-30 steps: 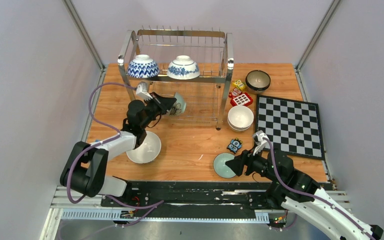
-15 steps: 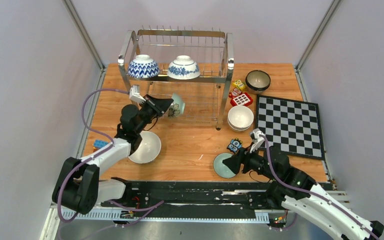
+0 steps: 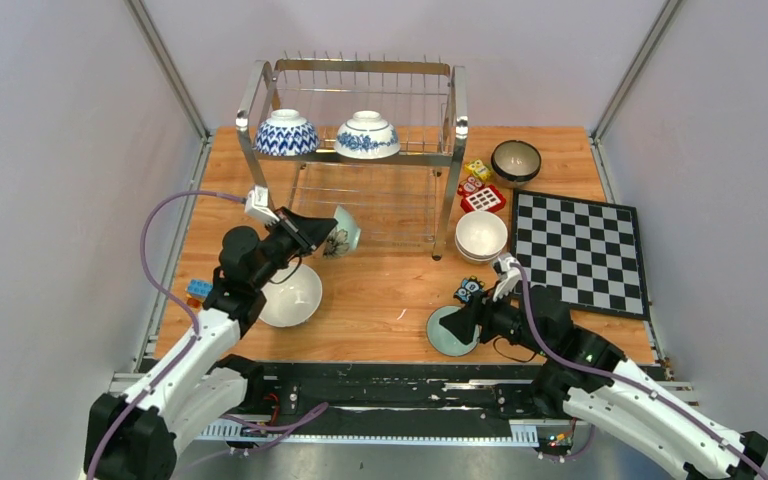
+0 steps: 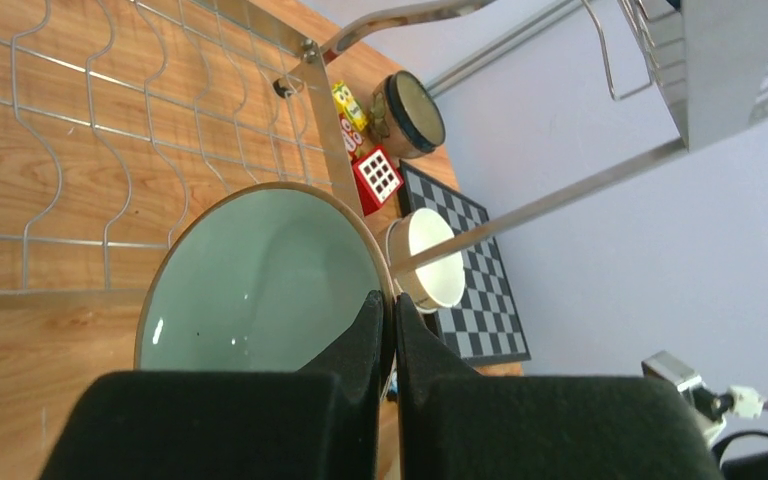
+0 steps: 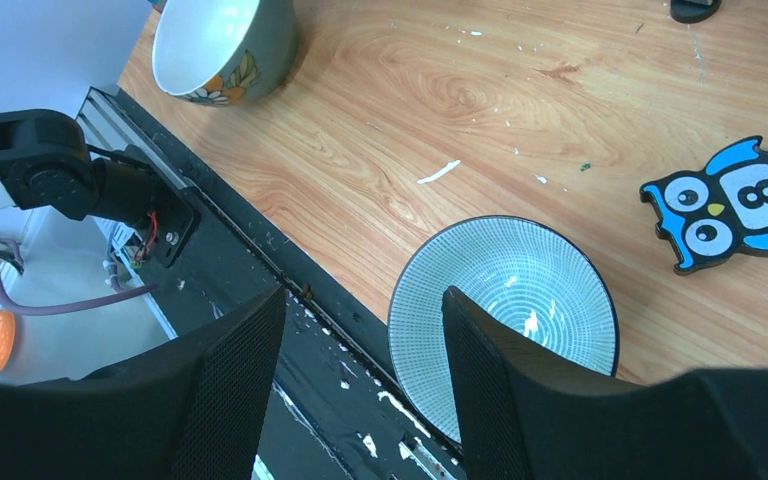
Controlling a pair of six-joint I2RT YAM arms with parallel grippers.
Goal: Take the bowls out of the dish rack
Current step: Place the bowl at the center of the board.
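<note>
Wooden surface [image 3: 390, 290] between pale walls: our left gripper [image 4: 390, 300] is clenched on the rim of the celadon bowl [image 4: 260, 280]. It holds the bowl tilted just before the dish rack [image 3: 457, 130], we judge so that it clears the wires. Upturned on the top tier sit a blue zigzag bowl [image 3: 286, 133] and a blue flowered bowl [image 3: 367, 135]. Our right gripper [image 5: 360, 300] hangs released over a striped bowl [image 5: 505, 300]. Only the "8" on the owl block [image 5: 735, 205] is readable.
</note>
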